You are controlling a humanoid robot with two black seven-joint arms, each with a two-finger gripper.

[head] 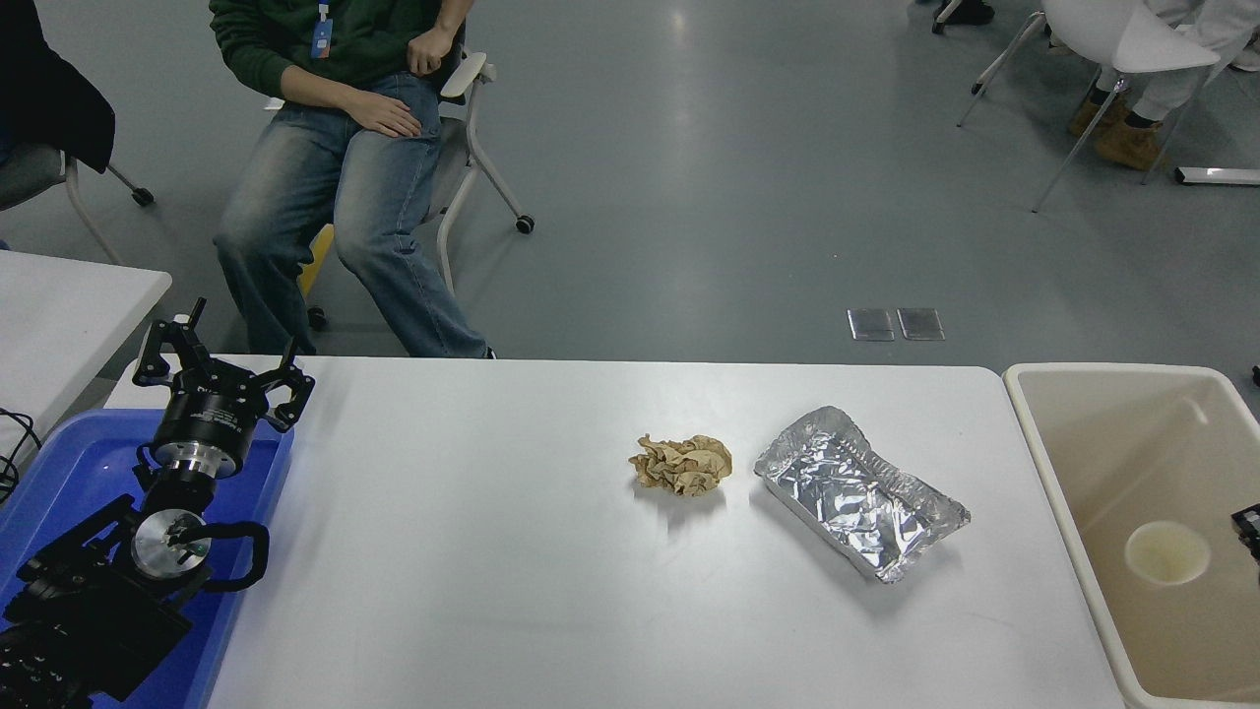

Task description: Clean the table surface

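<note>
The white table surface [472,551] carries a crumpled brown paper ball [683,465] near its middle and a crushed foil tray [859,492] just right of it. My left gripper [221,359] is parked at the lower left above a blue bin [69,473], with its fingers spread and empty. Only a small black part of my right gripper [1248,530] shows at the right edge, over the beige bin [1043,433]. A white paper cup [1167,552] stands on the beige bin's floor, apart from that gripper.
A person in jeans [335,187] sits on a chair beyond the table's far left edge. A second white table [59,315] stands at the left. More chairs and seated people are at the far right.
</note>
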